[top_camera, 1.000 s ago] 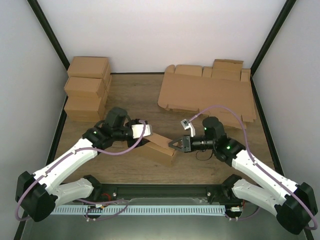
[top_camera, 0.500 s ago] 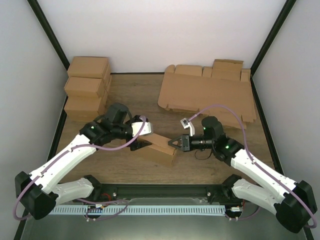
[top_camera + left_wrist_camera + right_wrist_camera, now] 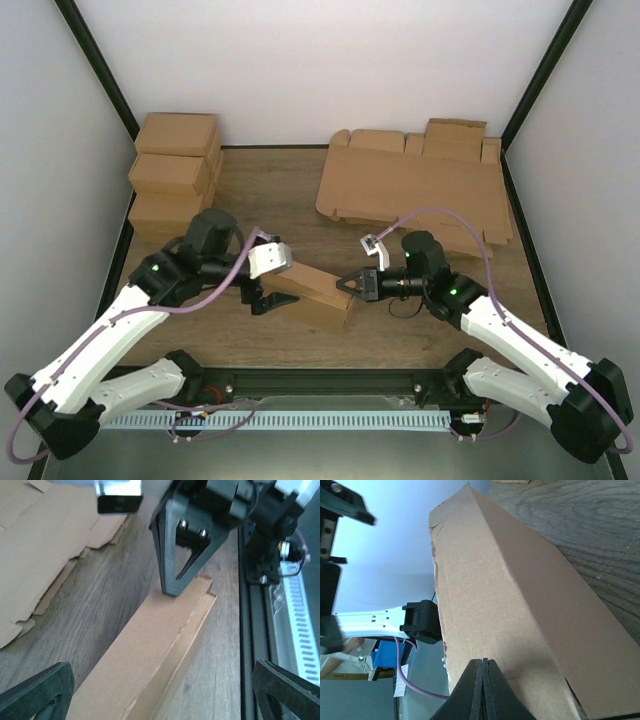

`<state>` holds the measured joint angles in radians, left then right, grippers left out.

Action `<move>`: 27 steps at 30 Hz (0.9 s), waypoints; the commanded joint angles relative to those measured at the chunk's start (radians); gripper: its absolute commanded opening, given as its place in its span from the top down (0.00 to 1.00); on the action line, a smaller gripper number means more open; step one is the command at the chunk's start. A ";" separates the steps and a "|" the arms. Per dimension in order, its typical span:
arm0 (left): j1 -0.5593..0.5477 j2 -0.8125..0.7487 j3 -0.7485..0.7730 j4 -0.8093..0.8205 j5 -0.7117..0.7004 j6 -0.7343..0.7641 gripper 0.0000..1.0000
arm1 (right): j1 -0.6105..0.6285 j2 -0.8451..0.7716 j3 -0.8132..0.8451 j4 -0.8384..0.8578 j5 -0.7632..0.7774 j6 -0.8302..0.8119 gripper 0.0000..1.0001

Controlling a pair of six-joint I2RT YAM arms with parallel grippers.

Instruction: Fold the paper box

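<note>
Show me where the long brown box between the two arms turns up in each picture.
Top view: the box lies just below the centre of the picture.
Left wrist view: the box runs from the bottom edge up to the centre.
Right wrist view: the box fills the middle, seen close.
Shared landmark: the right arm's shut fingers at the box's end.

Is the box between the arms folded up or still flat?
Folded: the paper box lies as a closed long block with top and side faces, unlike the flat blanks behind. Whether its lid tab is tucked, cannot tell.
</note>
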<state>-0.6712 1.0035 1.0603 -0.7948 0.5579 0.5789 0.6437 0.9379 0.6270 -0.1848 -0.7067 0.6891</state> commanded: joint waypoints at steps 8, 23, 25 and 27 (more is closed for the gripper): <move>-0.005 -0.063 0.137 0.072 -0.261 -0.951 0.00 | -0.003 0.033 0.046 -0.132 0.065 -0.058 0.99; -0.010 -0.163 -0.239 0.354 -0.320 -1.871 0.00 | -0.003 0.018 0.051 -0.142 0.066 -0.072 0.99; -0.013 -0.159 -0.243 0.353 -0.336 -1.894 0.00 | -0.003 0.015 0.055 -0.145 0.066 -0.073 0.99; -0.016 -0.162 -0.259 0.371 -0.341 -1.918 0.00 | -0.003 0.015 0.056 -0.146 0.067 -0.075 0.99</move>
<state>-0.6754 0.8486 0.8284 -0.4812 0.2394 -1.2026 0.6437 0.9543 0.6647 -0.2546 -0.6708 0.6392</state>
